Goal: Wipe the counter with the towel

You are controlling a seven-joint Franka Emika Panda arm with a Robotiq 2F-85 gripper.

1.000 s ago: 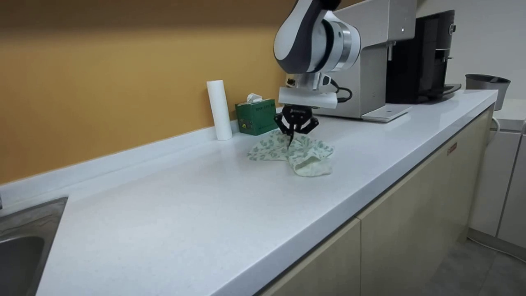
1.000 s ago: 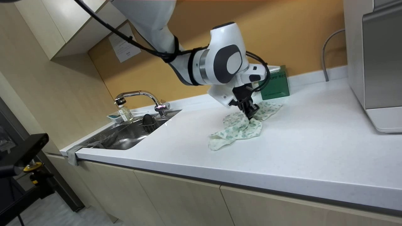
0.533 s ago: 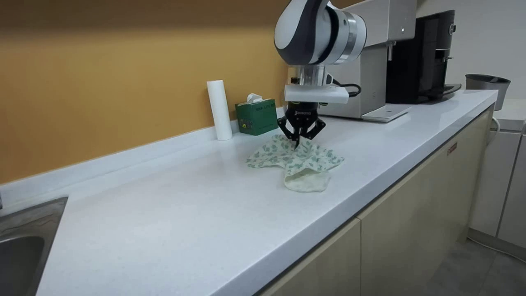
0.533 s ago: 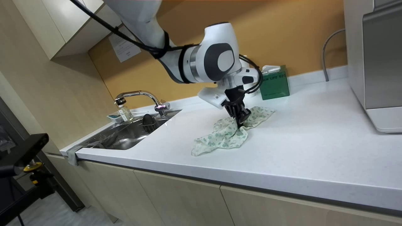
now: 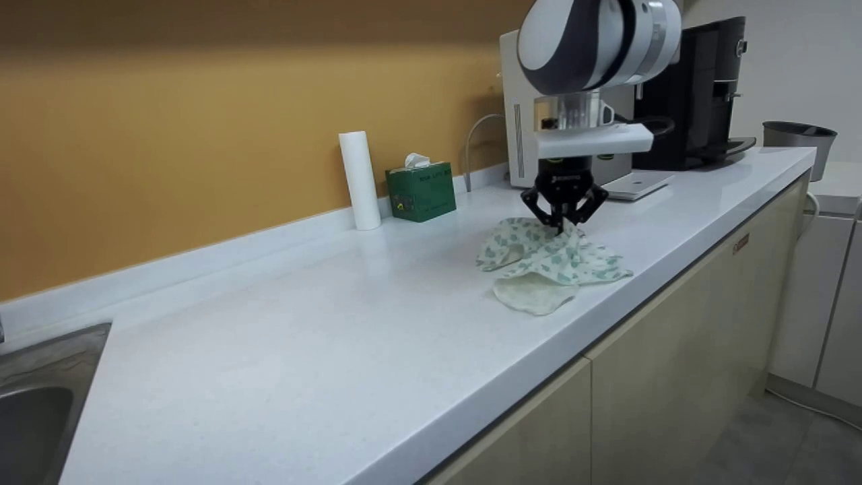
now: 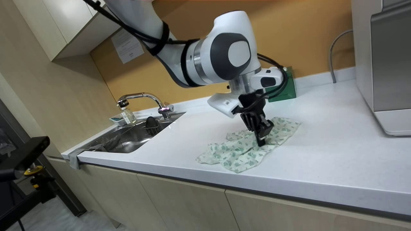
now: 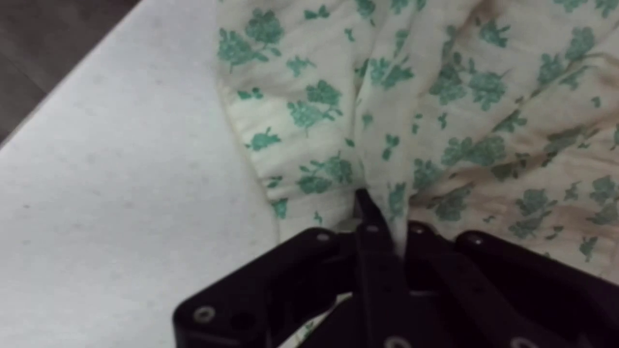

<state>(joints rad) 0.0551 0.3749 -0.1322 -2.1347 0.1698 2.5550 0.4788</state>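
"Gripper, yours: holding what?"

"One fold of towel, whitish with green print, pinched tight between its fingers."

"Remainder of the towel?"

"Creased and spread on your counter, beneath the gripper, near the front edge."

"Farther out?"

"Tissue box, green, near the wall; white roll, standing just beside it; steel sink, well apart from your towel."

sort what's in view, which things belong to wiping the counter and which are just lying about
For the wiping:
towel
gripper, pinching the towel
counter

Just there:
white roll
green tissue box
faucet
sink
black machine
grey bin
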